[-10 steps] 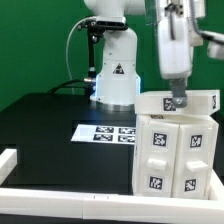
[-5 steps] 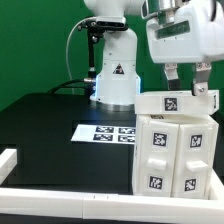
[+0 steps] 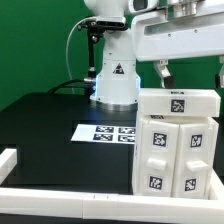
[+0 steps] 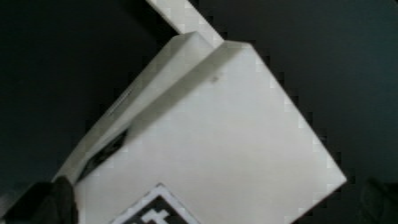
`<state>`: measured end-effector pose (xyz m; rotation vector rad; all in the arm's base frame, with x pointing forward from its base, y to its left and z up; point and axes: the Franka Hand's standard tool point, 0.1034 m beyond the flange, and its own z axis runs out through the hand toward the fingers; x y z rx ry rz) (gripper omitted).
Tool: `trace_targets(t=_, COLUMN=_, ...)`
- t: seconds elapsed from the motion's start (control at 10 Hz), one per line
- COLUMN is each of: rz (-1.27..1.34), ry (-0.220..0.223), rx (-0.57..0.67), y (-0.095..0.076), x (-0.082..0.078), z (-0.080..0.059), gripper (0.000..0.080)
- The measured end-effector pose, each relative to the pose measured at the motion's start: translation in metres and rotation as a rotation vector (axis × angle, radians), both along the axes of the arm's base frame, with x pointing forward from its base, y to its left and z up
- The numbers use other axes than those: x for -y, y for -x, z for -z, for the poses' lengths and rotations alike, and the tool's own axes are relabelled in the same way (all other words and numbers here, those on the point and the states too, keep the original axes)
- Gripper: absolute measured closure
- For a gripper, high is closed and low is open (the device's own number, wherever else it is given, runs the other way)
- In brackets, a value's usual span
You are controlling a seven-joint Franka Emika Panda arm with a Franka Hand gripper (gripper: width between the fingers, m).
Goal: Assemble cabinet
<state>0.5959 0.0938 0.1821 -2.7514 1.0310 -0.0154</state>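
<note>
The cabinet (image 3: 178, 150) is a large white box-like body with several marker tags, standing at the exterior view's right. A flat white top panel (image 3: 178, 102) with tags lies on top of it. My gripper (image 3: 190, 72) hangs just above this panel, open and empty, with one dark finger (image 3: 163, 70) showing and the other at the picture's right edge. In the wrist view the white cabinet top (image 4: 222, 130) fills the picture, with a tag partly in view, and my gripper (image 4: 214, 208) spreads wide of it, dark fingertips (image 4: 54, 203) at each side.
The marker board (image 3: 108, 132) lies flat on the black table left of the cabinet. A low white border rail (image 3: 60, 203) runs along the front edge, with a raised end (image 3: 8, 160) at the left. The robot base (image 3: 113, 75) stands behind.
The gripper was down on the top panel one second ago. It has stayed open and risen a little. The panel stays on the cabinet.
</note>
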Motion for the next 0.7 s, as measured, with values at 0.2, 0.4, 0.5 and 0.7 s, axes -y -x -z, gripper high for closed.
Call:
trace_targets(t=0.2, rz=-0.139, ry=0.016, rx=0.024, y=0.000, x=0.001, z=0.000, gripper=0.0002)
trace_targets(t=0.4, rz=-0.537, ry=0.117, rx=0.040, y=0.000, x=-0.006, z=-0.011, gripper=0.0002)
trace_targets(t=0.5, rz=-0.671, ry=0.125, rx=0.052, y=0.001, x=-0.005, z=-0.011, gripper=0.0002)
trace_targets(t=0.7, rz=-0.758, ry=0.129, rx=0.087, y=-0.001, x=0.009, z=-0.010, gripper=0.0002)
